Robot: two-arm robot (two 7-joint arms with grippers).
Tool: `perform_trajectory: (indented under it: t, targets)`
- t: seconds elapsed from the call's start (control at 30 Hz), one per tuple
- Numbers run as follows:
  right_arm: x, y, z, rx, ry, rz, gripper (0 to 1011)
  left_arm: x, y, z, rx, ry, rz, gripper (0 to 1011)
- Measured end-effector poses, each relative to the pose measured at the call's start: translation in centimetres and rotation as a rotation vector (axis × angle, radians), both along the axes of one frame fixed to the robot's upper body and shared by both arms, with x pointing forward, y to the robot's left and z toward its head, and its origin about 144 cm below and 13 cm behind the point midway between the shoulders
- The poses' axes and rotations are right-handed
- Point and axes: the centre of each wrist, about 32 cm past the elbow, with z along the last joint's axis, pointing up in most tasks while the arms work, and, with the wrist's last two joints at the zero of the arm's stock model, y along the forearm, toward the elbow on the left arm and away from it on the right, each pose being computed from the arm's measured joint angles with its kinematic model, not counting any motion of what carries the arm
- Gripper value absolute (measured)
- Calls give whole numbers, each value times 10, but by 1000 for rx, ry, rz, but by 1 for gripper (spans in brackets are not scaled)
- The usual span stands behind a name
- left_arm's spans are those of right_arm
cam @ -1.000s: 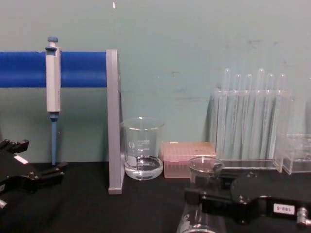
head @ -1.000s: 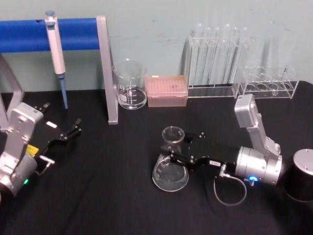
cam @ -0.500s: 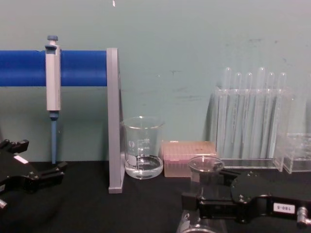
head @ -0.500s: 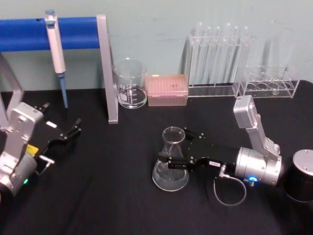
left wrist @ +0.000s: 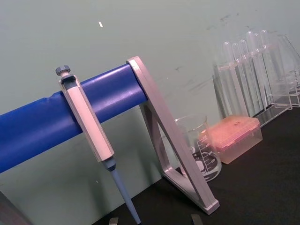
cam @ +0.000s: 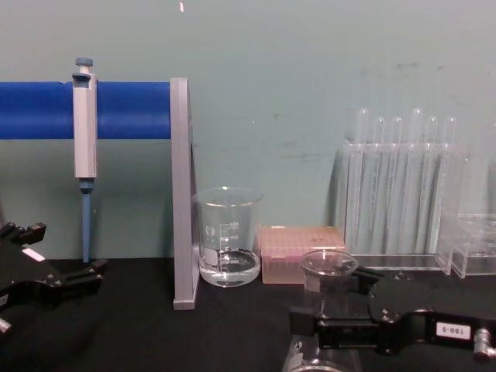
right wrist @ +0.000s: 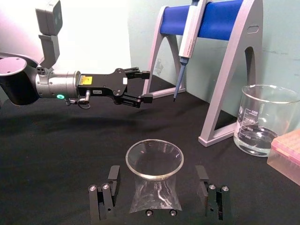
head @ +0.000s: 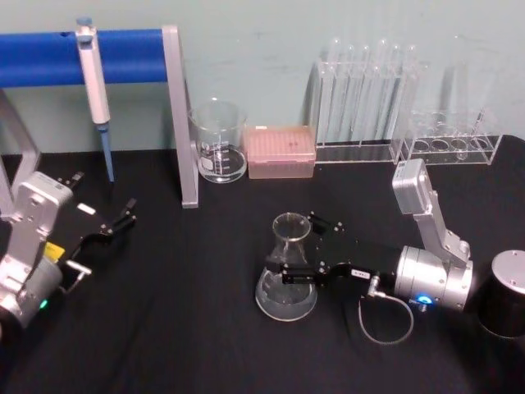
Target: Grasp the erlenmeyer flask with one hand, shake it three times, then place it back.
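Observation:
The erlenmeyer flask (head: pixel 285 291) stands upright on the black table, a little clear liquid in its wide base. My right gripper (head: pixel 299 245), the hand with the "180-5" label, is open around the flask's neck. In the right wrist view the flask (right wrist: pixel 154 180) sits between the two fingers (right wrist: pixel 105 197), with a gap on each side of the neck. From the chest view the flask's rim (cam: pixel 327 265) shows just above the right gripper (cam: pixel 333 306). My left gripper (head: pixel 121 217) is parked open at the table's left, far from the flask.
A glass beaker (head: pixel 218 152) and a pink tip box (head: pixel 280 152) stand behind the flask. Test tube racks (head: pixel 365 98) line the back right. A pipette (head: pixel 94 82) hangs on the blue stand (head: pixel 123 56) at back left. A black cylinder (head: pixel 504 304) sits at the right edge.
The right gripper's fingers have spread a little wider around the flask's neck. The flask stays upright on the table, and the left arm has not moved.

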Motion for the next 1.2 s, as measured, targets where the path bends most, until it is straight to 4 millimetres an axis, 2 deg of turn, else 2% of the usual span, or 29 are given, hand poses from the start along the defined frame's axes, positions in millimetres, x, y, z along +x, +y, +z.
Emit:
perform_trajectory:
  t: [0.83,1.2]
  targets:
    - [-5,-6,2,-18,25,7,1003,0,0,0,0,0,0,1001]
    - [-24,-24,8,-43,41,-8,1003,0,0,0,0,0,0,1001]
